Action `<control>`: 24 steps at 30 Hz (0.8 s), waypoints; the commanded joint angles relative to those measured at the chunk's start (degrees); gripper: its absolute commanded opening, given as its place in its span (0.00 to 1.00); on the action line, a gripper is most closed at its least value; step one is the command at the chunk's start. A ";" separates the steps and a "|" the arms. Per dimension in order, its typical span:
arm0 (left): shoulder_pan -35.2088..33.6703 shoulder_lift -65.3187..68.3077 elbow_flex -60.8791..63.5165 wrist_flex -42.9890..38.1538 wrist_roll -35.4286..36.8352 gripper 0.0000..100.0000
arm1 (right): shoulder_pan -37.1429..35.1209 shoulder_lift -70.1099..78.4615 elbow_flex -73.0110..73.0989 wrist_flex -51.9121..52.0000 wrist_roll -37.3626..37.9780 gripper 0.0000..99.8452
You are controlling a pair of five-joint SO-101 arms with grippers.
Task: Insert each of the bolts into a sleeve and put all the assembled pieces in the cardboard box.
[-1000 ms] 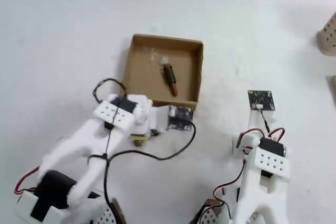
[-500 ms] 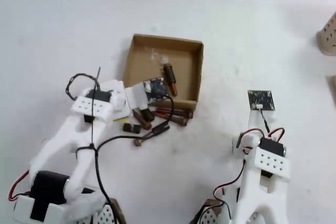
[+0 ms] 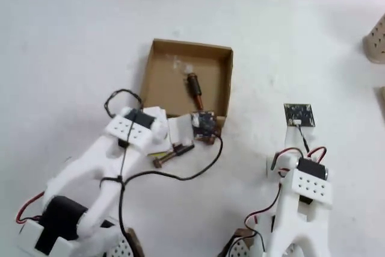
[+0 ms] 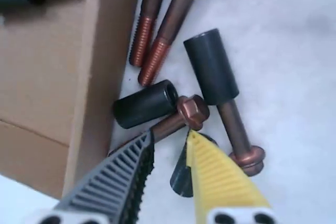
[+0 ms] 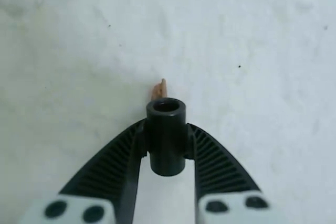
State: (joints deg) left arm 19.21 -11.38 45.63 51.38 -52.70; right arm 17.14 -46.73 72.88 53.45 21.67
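Left claw (image 4: 169, 136): narrow gap, nothing clamped, tips at the hex head of a bolt (image 4: 191, 112) lying against a loose sleeve (image 4: 144, 104) beside the cardboard box (image 4: 97, 61) wall. Risk: closing here likely nips only the head, flicking the bolt into crowded neighbours. Right claw (image 5: 166, 128): clamps an upright sleeve (image 5: 166, 148) above the desk (image 5: 252, 35).

Each bolt (image 4: 233, 127) is coppery metal, each sleeve (image 4: 210, 66) smooth and matt black, the cardboard box (image 4: 102, 51) matt brown.

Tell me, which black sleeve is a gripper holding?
The sleeve clamped in the right gripper. The bare sleeve and the bolted sleeve lie on the table by the cardboard box.
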 commanded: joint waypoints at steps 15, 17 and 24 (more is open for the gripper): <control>3.65 -14.46 -0.53 5.45 29.54 0.15 | 0.31 -1.19 -0.44 -0.48 0.62 0.02; 4.97 -14.55 1.67 5.45 29.89 0.15 | 0.31 -1.19 -0.44 -0.48 0.62 0.02; 5.85 -14.46 8.09 -1.85 29.98 0.15 | 0.31 -1.36 -0.44 -0.40 0.62 0.02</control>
State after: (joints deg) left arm 24.40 -23.60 52.48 53.41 -23.43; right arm 17.14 -46.73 72.88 53.45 21.76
